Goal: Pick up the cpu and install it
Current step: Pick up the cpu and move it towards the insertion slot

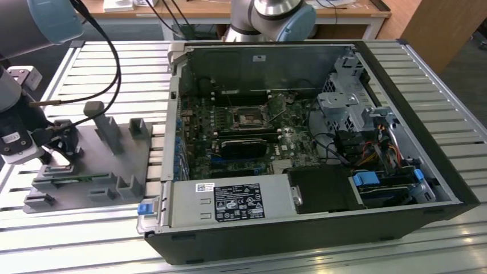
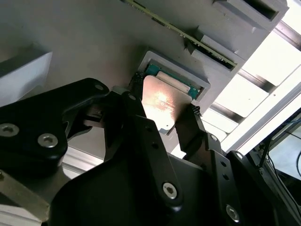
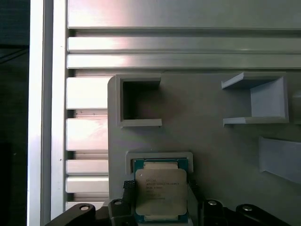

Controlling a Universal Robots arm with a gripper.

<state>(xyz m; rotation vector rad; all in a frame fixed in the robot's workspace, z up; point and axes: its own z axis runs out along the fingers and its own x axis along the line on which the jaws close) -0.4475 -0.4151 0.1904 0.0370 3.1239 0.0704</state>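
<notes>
A: Exterior view: gripper [image 1: 63,147] low over the grey tray [image 1: 114,164] on this view's left, wrist pointing down, well apart from the open computer case [image 1: 304,228].
B: Second wrist view?
A: Jaws closed against two opposite edges of the cpu [image 2: 161,100].
B: First wrist view: cpu flat in its pocket [image 3: 160,155]. Pick-up step, I'd judge. Lifting calls for a straight, level pull.

Arm [image 1: 13,108] at exterior view's left edge, wrist section upright, tool end pointing down. Gripper [image 1: 61,149] low, black, at frame's left-centre. In both wrist views gripper [image 2: 164,98] [image 3: 160,187] drawn in. Two black fingers [image 3: 129,188] pressed against opposite edges of cpu [image 3: 160,200].
</notes>
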